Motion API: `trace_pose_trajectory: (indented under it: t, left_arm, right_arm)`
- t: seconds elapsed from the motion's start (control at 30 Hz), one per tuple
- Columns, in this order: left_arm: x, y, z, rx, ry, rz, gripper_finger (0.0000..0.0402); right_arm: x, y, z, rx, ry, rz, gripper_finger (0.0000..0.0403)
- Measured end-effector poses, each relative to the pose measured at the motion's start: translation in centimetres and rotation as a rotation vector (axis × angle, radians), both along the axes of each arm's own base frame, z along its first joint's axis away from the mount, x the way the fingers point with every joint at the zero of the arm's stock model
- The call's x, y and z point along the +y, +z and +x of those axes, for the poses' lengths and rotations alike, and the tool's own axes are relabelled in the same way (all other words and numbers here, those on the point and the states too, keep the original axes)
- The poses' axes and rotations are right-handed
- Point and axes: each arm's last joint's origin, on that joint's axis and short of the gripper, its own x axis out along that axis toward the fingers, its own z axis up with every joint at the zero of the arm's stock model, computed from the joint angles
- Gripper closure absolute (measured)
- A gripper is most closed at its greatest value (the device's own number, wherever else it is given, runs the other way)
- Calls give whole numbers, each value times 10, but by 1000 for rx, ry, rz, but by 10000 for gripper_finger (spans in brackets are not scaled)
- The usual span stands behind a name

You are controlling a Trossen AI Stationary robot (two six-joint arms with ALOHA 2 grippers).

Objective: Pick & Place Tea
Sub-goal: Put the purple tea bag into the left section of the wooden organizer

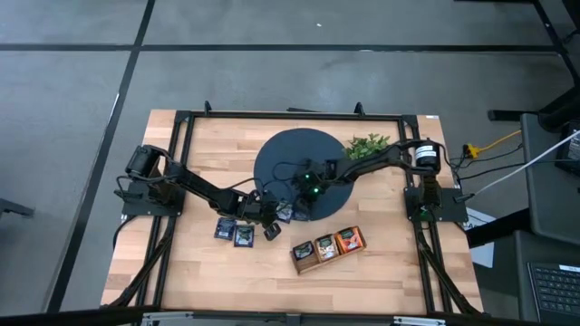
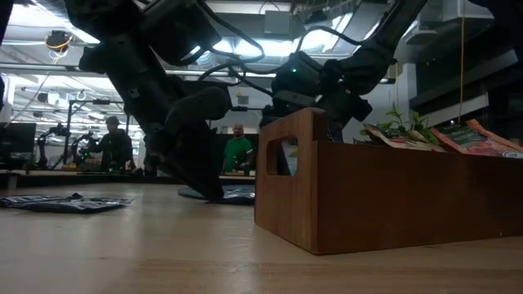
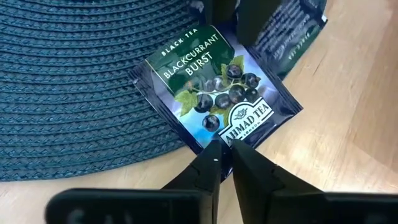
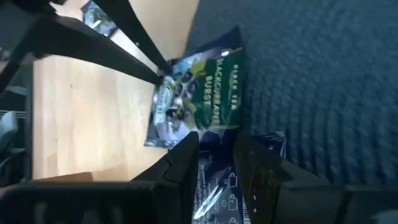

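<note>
left wrist view has the left gripper (image 3: 225,163) nearly pinched together on the near corner of a dark navy blackcurrant sachet (image 3: 216,93), fingertips touching its edge, so it reads as a grip going on, though i cannot tell if the hold is firm yet. that sachet lies half on the round dark woven mat (image 1: 294,163) and half on the wooden table (image 1: 181,263), which leaves the overhanging corner easy to nip. right wrist view shows the right gripper (image 4: 216,146) partly open over a second dark sachet (image 4: 217,186) lying on the mat just beside the first one; its fingers straddle the packet but nothing is clamped that i can see. high view: both arms meet at the mat's front edge, left arm reaching in from the left, right arm from the right past the leafy plant (image 1: 369,143). two more dark sachets (image 1: 235,232) sit flat on the table near the left arm (not yet sorted, by the look of it). the wooden tray (image 1: 328,248) sits in front of the mat with one sachet standing in each of its three compartments, dark through beige to orange-red, likely the drop spot. next step, judging: lift the pinched sachet without dragging its neighbour.
</note>
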Motion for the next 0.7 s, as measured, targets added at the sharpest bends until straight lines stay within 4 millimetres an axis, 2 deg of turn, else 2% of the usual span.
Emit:
trace_pose_trajectory:
  t: [0.23, 0.4, 0.53, 0.7]
  left_arm:
    - [0, 0, 0, -6, 5, 8, 375]
    - [0, 0, 0, -6, 5, 9, 375]
    - [-1, 0, 0, -7, 5, 11, 375]
    - [-1, 1, 0, -9, 2, 13, 375]
  right_arm:
    - [-1, 4, 12, -25, 15, -9, 278]
    - [-2, 11, 19, -59, 22, -27, 279]
    - [-3, 14, 21, -80, 39, -45, 311]
    - [-2, 15, 22, -82, 53, -39, 381]
